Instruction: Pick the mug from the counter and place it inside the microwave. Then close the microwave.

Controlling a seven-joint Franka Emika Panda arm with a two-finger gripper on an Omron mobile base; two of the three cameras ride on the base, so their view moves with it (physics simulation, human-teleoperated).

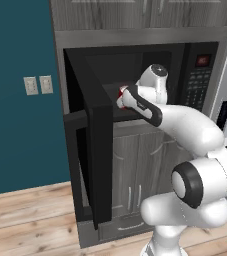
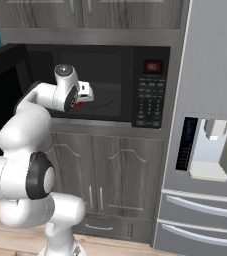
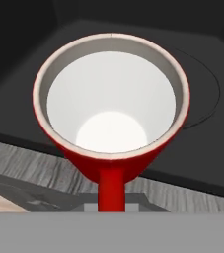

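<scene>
Red mug (image 3: 111, 108): off desk, clenched in claw (image 2: 78, 102) at microwave (image 2: 135, 85) mouth. Left: set inside, release, shut door (image 1: 92, 145), now wide open.

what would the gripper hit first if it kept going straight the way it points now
Probably the microwave floor: the gripper, shut on the mug, points down into the open cavity at the dark floor with its turntable ring. Depth is unclear.
</scene>
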